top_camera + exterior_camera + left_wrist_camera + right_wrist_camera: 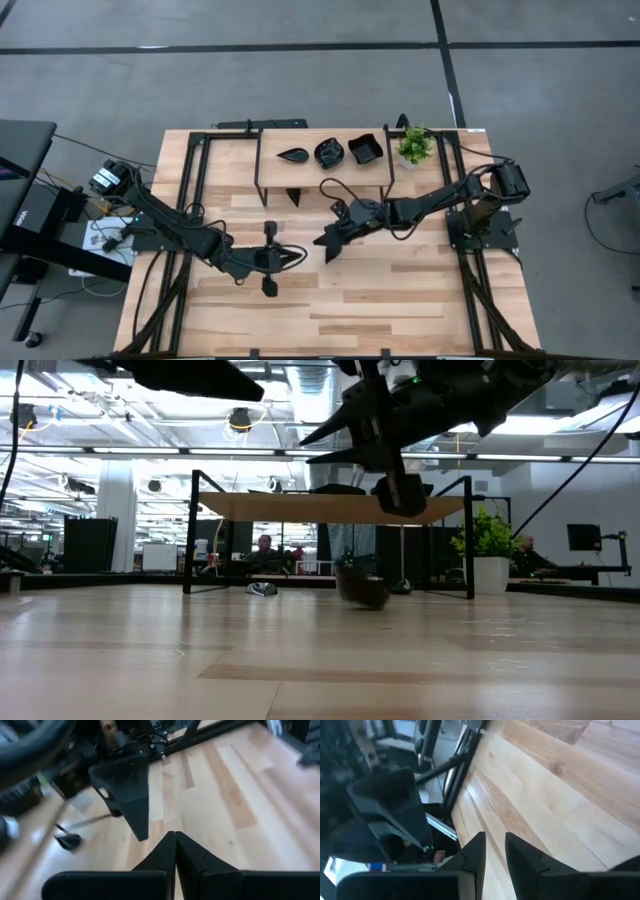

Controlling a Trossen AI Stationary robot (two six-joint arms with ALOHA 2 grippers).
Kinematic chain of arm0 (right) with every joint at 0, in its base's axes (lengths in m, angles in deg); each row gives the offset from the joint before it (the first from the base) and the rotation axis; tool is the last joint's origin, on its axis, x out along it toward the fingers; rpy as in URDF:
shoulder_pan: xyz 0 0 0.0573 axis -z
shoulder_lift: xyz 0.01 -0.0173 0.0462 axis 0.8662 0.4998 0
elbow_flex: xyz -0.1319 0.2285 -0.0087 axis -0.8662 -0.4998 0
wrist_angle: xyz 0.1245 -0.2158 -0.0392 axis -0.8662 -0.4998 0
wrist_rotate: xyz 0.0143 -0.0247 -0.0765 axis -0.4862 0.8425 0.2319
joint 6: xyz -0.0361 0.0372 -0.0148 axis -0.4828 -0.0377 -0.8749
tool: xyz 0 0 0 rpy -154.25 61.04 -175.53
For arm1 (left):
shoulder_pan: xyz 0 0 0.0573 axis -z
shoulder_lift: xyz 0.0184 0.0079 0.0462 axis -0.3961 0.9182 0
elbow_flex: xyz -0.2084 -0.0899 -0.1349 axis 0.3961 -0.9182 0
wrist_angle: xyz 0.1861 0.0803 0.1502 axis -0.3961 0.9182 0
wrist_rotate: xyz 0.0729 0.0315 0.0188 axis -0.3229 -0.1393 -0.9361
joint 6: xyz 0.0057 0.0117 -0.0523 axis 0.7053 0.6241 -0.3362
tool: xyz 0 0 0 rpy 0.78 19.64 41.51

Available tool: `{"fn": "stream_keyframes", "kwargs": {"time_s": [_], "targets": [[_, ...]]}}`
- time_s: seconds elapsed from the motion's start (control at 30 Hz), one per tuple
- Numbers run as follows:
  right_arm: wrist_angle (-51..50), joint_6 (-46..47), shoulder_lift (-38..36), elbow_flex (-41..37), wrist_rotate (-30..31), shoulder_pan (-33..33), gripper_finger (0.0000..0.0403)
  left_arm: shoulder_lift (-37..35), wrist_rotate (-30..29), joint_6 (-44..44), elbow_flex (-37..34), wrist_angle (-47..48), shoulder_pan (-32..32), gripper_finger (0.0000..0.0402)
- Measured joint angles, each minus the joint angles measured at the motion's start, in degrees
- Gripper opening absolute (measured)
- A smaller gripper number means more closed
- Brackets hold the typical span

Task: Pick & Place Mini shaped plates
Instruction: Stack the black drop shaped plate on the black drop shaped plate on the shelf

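Note:
Three mini shaped plates lie on the shelf (322, 135) at the far side: a teardrop (293, 155), a scalloped round one (329, 152) and a square one (365, 150). In the low view another dark dish (362, 590) rests on the table below the shelf. My left gripper (297, 257) hovers shut above mid-table, fingertips together (175, 845). My right gripper (325, 243) faces it close by, above the table. Its fingers are a little apart (493, 851) and only the tabletop shows between them. Neither gripper holds a plate.
A small green potted plant (414, 146) stands at the shelf's right end. A small dark piece (293, 197) lies by the shelf's near edge. Black frame rails (190, 200) run along both table sides. Bare wood (400, 300) spreads toward the near edge.

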Motion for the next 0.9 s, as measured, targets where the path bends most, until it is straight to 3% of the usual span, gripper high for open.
{"fn": "stream_keyframes", "kwargs": {"time_s": [0.2,0.33,0.5,0.63,0.8,0.9], "targets": [[-1.94,-6.58,0.0,0.0,-1.35,0.09,0.0069,0.0,2.02,-20.91,0.0,1.24,-1.19,0.0014],[-2.54,-10.17,-0.61,0.0,-2.46,0.09,0.0069,0.0,7.49,-28.51,-0.01,1.54,-2.3,0.0036],[-8.03,-15.58,-4.54,0.0,-1.44,0.04,0.0069,0.0,8.21,-38.31,0.0,1.54,-3.25,0.0064],[-17.29,-19.42,-9.56,0.0,6.16,-1.45,0.0069,0.16,8.16,-45.35,0.0,1.22,-3.95,0.0071],[-27.42,-24.45,-16.19,0.0,18.01,-6.67,0.0069,3.63,7.64,-45.75,-0.02,-3.48,-3.91,0.0067],[-32.85,-27.48,-18.92,0.0,21.67,-10.55,0.0069,7.37,7.62,-47.77,-0.02,-7.71,-3.93,0.0067]]}}
